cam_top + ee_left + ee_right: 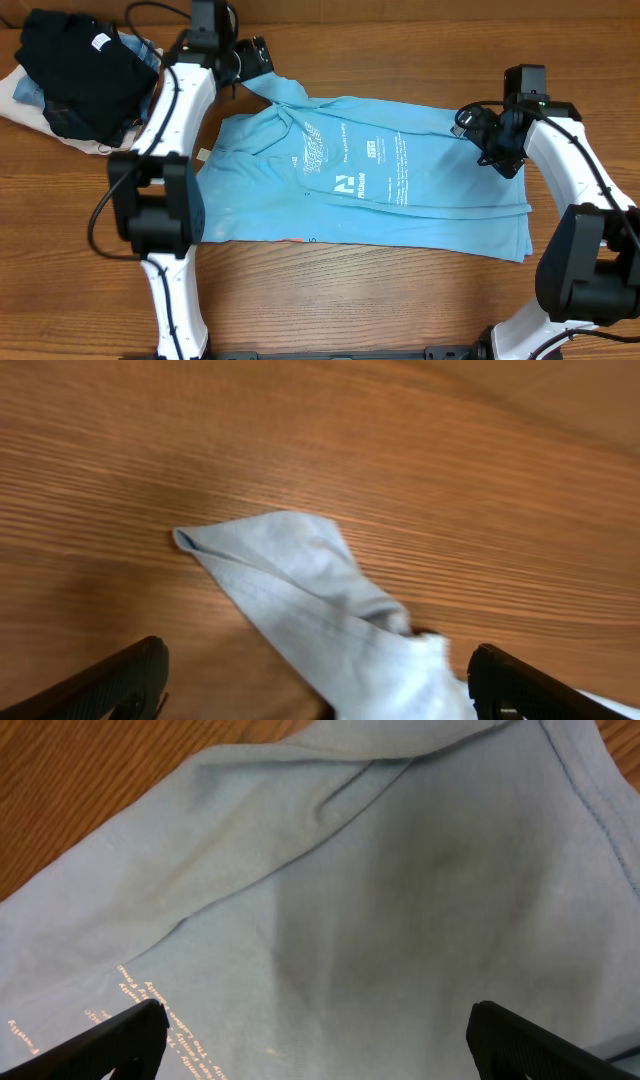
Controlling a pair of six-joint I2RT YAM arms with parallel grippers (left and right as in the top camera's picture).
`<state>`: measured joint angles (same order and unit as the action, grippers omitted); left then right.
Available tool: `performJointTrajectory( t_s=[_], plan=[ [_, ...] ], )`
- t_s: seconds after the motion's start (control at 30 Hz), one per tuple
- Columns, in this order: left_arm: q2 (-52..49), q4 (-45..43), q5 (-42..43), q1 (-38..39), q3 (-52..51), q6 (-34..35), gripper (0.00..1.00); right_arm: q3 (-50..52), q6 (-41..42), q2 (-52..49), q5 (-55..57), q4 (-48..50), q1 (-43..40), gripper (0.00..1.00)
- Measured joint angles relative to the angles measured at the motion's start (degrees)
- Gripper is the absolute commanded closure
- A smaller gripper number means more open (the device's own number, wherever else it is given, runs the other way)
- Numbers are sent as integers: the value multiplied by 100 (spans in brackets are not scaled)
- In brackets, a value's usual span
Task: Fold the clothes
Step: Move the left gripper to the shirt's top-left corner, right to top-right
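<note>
The clothes, a light sky-blue shirt with white and pink print, lie spread flat across the middle of the table. One sleeve stretches toward the far left. My left gripper stands open at that sleeve. In the left wrist view the sleeve runs out between the wide-apart jaws of the left gripper, which do not pinch it. My right gripper hovers open over the shirt's right part. In the right wrist view the right gripper has creased, printed blue fabric below it.
A black garment with a white tag is piled at the far left corner on denim and white fabric. Bare wooden table shows along the front and around the shirt.
</note>
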<state>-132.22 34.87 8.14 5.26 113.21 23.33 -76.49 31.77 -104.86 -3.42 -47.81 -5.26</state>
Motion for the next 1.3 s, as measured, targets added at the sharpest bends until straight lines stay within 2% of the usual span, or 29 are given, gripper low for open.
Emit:
performJointTrajectory(
  t_s=[0.17, 0.33, 0.53, 0.7, 0.83, 1.3],
  plan=[
    [-450, -22, -74, 0, 289, -131, 5, 0, -2, 0, 2, -52, 0, 0],
    [-562, -24, -391, 0, 358, -254, 4, 0, 0, 0, 2, -107, 0, 0],
    [-662, -109, -743, 0, 363, -258, 9, 0, -2, 0, 2, -144, 0, 0],
    [-675, -151, -1027, 0, 363, -254, 16, 0, -2, 0, 2, -186, 0, 0],
    [-682, -175, -1147, 0, 363, -254, 26, 0, -2, 0, 2, -201, 0, 0],
    [-916, -271, -1421, 0, 372, -232, 29, 0, -2, 0, 2, -219, 0, 0]
  ],
)
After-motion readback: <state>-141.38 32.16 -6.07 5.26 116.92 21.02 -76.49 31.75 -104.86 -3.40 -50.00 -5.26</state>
